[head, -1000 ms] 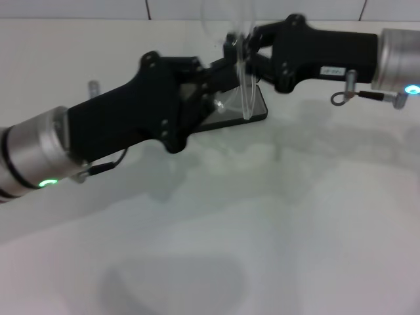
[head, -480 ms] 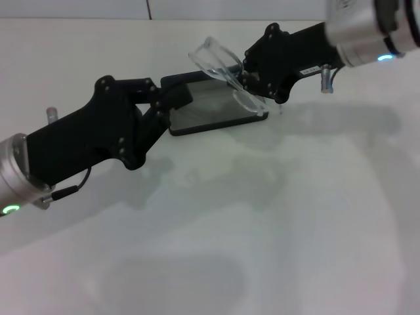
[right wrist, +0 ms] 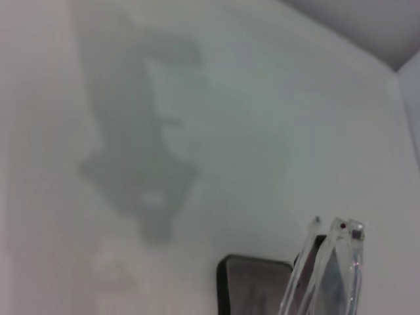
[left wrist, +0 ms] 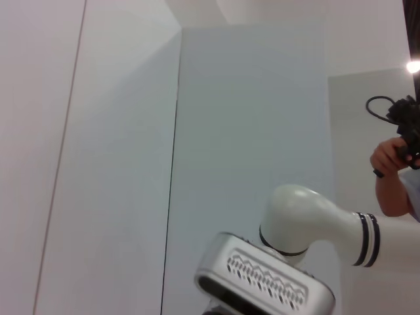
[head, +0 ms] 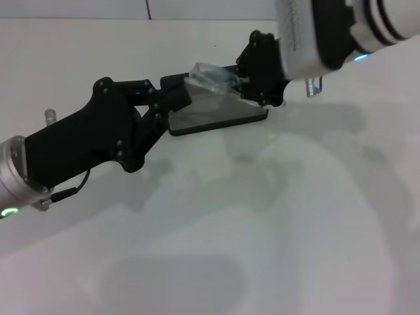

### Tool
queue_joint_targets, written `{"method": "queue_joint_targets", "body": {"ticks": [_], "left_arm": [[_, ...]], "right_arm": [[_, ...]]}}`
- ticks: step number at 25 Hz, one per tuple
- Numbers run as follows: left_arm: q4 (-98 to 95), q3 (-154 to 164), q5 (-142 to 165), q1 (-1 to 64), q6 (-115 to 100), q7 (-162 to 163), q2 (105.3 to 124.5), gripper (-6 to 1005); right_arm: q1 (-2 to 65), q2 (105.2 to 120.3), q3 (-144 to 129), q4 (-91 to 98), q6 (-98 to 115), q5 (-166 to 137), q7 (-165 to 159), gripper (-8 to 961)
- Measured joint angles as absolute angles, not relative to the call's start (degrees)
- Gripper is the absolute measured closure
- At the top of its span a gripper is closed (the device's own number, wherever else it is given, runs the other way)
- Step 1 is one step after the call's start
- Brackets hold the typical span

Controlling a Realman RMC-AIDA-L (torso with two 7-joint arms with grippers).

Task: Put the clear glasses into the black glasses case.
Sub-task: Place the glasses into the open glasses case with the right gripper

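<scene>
The black glasses case [head: 216, 113] lies open on the white table at the back, its grey lining facing up. The clear glasses [head: 211, 77] hang tilted just above its far side. My right gripper [head: 244, 82] is shut on their right end, above the case's right end. My left gripper [head: 176, 100] is held in the air over the case's left end. The right wrist view shows the clear glasses [right wrist: 328, 269] edge-on over a corner of the case [right wrist: 252, 289]. Neither thing appears in the left wrist view.
The white table [head: 275, 216] runs forward from the case toward me. A tiled wall [head: 98, 8] rises behind the table. In the left wrist view are a wall, my right arm [left wrist: 308, 223] and a person's hand [left wrist: 394, 157].
The right gripper has carried the glasses down and leftward until they hang close over the case. The left arm drew back to the case's left end, then stayed there.
</scene>
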State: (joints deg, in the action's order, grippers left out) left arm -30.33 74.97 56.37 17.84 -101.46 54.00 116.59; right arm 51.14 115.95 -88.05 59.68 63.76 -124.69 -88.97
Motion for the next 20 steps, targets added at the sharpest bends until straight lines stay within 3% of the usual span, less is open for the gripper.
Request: {"method": "queue_joint_targets", "body": {"ticks": [5, 13, 17, 20], "left_arm": [[-30.6, 74.9, 56.9, 17.8, -101.5, 54.1, 115.98, 951], [-38.4, 72.5, 69.4, 15.7, -100.8, 60.8, 112.05, 951], [-43.5, 66.0, 79.9, 15.4, -100.7, 66.8, 112.88, 951], [-46.7, 61.7, 86.7, 15.2, -100.9, 69.2, 114.56, 951]], "right_arm": [[50.9, 116.13, -96.3, 60.6, 57.4, -129.7, -89.3, 815], [49.7, 116.19, -98.3, 59.5, 54.2, -130.5, -89.8, 813], [49.5, 116.19, -98.5, 58.7, 53.0, -130.5, -90.3, 812], [49.8, 116.19, -98.8, 58.1, 51.0, -130.5, -91.4, 811]]}}
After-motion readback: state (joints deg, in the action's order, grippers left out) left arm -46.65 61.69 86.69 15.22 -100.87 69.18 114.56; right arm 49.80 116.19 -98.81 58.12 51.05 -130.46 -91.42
